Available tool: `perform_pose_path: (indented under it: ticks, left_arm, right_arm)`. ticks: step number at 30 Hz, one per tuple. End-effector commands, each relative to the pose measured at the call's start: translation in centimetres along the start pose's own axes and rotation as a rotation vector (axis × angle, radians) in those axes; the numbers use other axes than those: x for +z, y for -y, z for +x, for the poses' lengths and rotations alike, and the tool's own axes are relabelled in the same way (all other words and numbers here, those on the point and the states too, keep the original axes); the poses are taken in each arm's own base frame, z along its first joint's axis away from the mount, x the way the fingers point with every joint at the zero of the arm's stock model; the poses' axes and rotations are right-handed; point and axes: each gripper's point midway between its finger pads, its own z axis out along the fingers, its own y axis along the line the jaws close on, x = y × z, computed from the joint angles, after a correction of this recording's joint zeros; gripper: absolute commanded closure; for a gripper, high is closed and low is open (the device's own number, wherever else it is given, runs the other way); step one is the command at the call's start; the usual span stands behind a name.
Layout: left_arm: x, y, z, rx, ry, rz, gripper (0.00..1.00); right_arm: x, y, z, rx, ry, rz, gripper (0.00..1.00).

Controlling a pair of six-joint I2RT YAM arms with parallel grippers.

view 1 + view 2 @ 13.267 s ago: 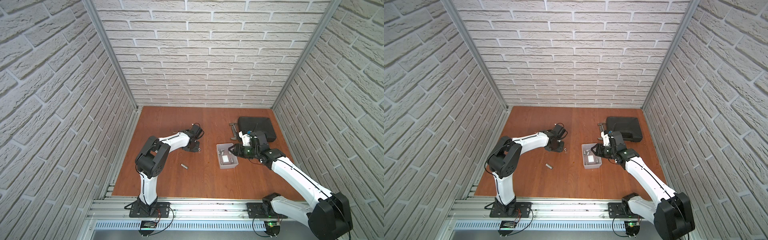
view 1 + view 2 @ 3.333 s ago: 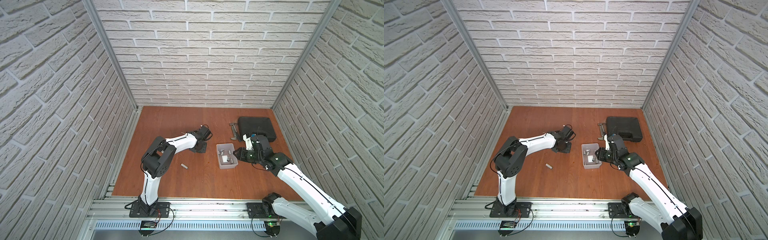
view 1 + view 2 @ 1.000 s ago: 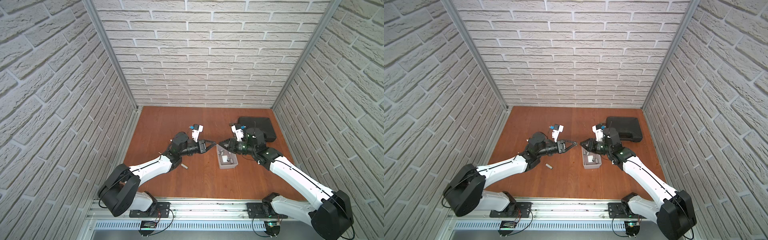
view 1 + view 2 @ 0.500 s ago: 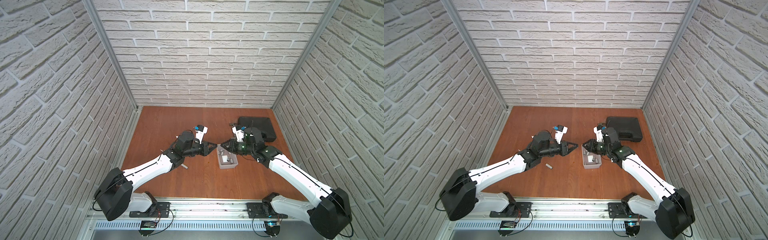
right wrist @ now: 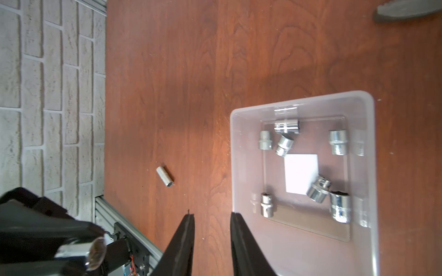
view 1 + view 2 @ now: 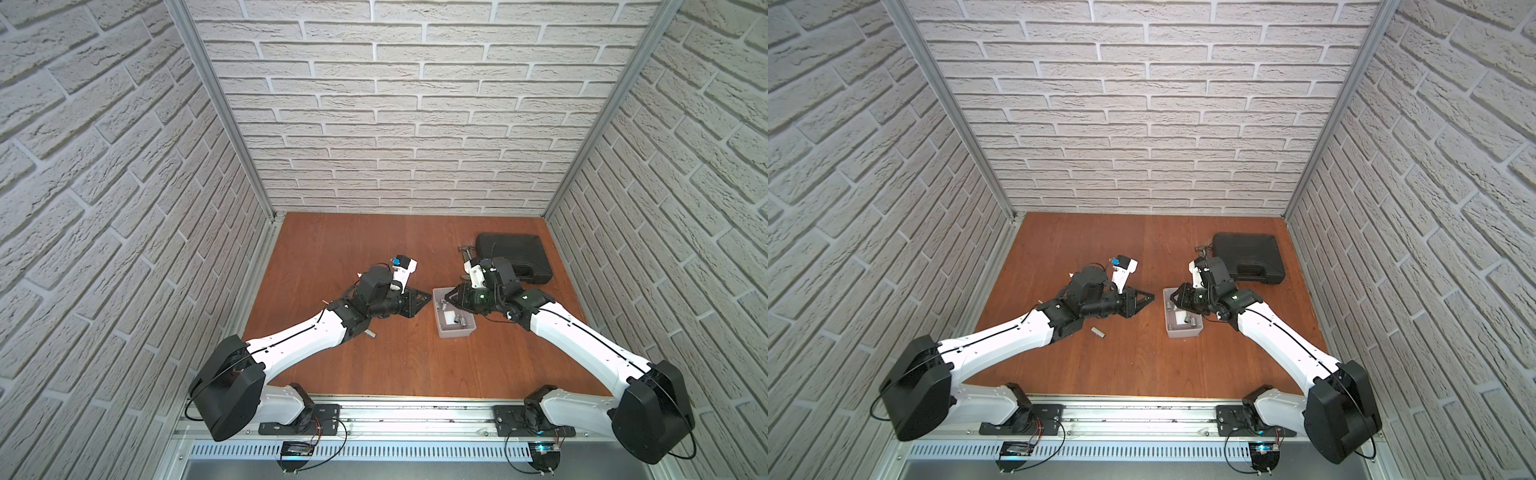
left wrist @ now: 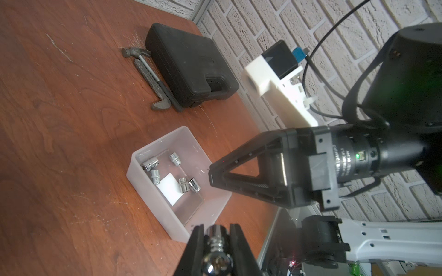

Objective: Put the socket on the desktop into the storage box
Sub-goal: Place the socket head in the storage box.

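My left gripper is shut on a chrome socket, held above the desktop just left of the storage box. In both top views its tip points at the box. My right gripper stands open and empty, hovering over the box's left rim, tip facing the left one. Several chrome sockets lie in the box around a white patch. A small socket lies on the desktop under the left forearm.
A black tool case sits at the back right, with a grey hammer and wrench along its left side. Brick walls close in three sides. A metal rail runs along the front edge.
The right gripper has drawn back a little towards the box, widening the gap between the two tips. Both tips have sunk slightly. The left gripper still holds its socket.
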Motion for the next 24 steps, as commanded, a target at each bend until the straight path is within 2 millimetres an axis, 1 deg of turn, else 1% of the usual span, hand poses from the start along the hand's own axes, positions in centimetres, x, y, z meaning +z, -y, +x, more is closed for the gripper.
perform_pose_path:
  ticks: [1,8,11,17,20,24]
  left_arm:
    - [0.5,1.8,-1.8,0.075,0.035,0.025,1.0]
    - [2.6,3.6,-2.1,0.114,0.009,0.052,1.0]
    - [4.1,3.7,-2.1,0.113,-0.02,0.028,1.0]
    - [7.1,3.9,-1.8,0.103,-0.077,-0.004,1.0]
    - [8.4,3.3,-1.3,0.094,-0.108,-0.05,1.0]
    - [9.9,3.0,-0.7,0.086,-0.148,-0.097,1.0]
  right_arm:
    - [-1.6,0.6,-0.9,-0.027,0.059,0.059,0.68]
    - [-3.2,3.4,-1.5,0.032,0.123,0.148,0.68]
    - [-3.7,4.5,-1.6,0.064,0.14,0.165,0.68]
    - [-4.6,6.0,-1.8,0.109,0.173,0.189,0.68]
    - [-5.0,6.5,-1.8,0.126,0.187,0.188,0.68]
    - [-5.5,6.0,-2.1,0.134,0.219,0.135,0.68]
